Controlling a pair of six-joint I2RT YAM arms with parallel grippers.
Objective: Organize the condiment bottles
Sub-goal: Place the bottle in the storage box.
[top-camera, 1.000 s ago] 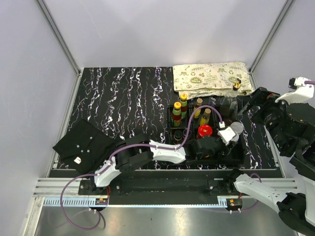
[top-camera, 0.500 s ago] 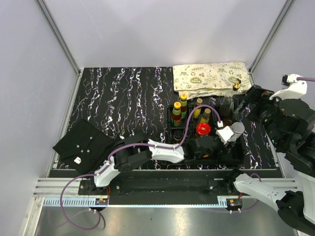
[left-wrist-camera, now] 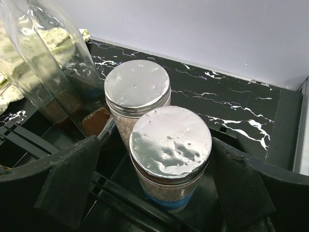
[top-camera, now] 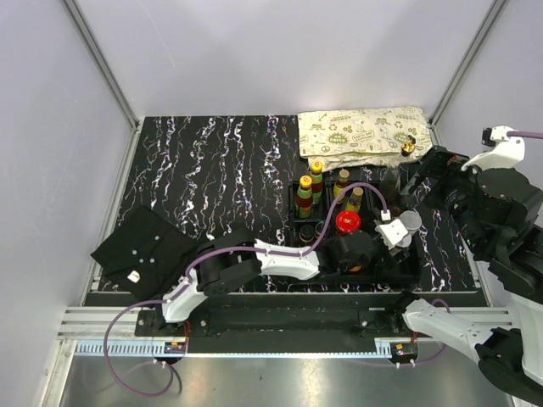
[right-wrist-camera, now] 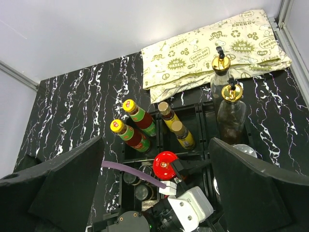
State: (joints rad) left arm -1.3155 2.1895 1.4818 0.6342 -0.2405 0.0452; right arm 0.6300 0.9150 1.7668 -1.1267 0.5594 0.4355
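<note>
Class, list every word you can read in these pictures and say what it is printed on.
"GO GREEN": on the cream printed cloth, at least twice.
"EARTH DAY EVERYDAY": same cloth.
Embossed lettering on the nearer shaker lid: too faint to read.
Labels on the yellow-capped sauce bottles: too small to read.

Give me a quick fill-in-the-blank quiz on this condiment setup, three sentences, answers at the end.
The left gripper has its jaws ___, clear of the metal-lidded shaker between them.
The right wrist view shows ___ gold-spouted glass bottles.
The jar beside the purple cable has a ___ lid.
Missing words: open, two, red.
</note>
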